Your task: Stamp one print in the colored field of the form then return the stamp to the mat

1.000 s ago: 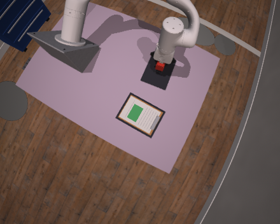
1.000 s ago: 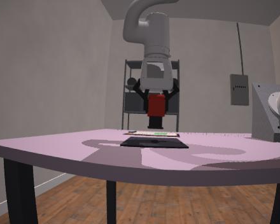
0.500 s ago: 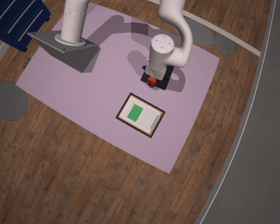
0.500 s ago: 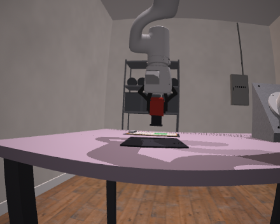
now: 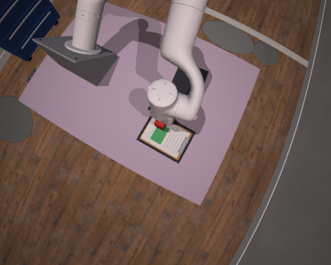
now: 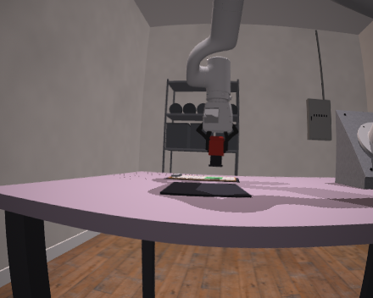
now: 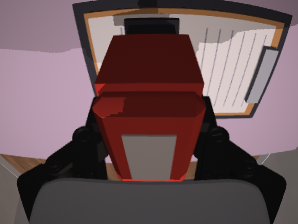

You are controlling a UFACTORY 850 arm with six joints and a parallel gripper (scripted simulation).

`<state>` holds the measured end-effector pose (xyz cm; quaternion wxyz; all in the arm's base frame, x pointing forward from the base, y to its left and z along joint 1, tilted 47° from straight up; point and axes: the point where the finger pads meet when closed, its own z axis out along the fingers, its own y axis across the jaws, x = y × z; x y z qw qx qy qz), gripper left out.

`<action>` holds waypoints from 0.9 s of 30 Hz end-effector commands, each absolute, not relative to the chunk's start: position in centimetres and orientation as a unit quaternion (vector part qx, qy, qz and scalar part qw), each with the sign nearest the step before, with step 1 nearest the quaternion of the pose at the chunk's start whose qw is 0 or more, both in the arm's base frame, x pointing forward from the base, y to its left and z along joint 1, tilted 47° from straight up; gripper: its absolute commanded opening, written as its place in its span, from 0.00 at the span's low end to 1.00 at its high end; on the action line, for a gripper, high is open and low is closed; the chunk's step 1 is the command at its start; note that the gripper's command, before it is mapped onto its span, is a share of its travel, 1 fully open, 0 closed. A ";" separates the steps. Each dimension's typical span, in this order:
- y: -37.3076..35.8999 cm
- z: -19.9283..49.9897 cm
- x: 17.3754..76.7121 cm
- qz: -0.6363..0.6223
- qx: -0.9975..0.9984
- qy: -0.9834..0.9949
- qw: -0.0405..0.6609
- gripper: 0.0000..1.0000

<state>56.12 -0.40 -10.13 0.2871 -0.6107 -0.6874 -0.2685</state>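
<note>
My gripper (image 6: 216, 146) is shut on the red stamp (image 6: 216, 147) and holds it in the air above the table. In the overhead view the stamp (image 5: 159, 125) shows under the wrist, over the upper part of the form (image 5: 165, 138), at the edge of the green field (image 5: 157, 135). In the wrist view the stamp (image 7: 149, 119) fills the middle, with the form (image 7: 220, 63) below and ahead; the green field is hidden behind the stamp. The dark mat (image 6: 206, 190) lies bare on the table, partly hidden by the arm in the overhead view (image 5: 185, 80).
The form lies on a clipboard with a grey clip (image 5: 183, 145) at its right side. The robot base (image 5: 83, 56) stands at the back left of the pink table. A shelf (image 6: 200, 127) stands behind the table.
</note>
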 end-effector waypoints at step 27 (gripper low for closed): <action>-12.3 -23.8 59.2 -0.268 -0.608 -0.688 0.292 0.29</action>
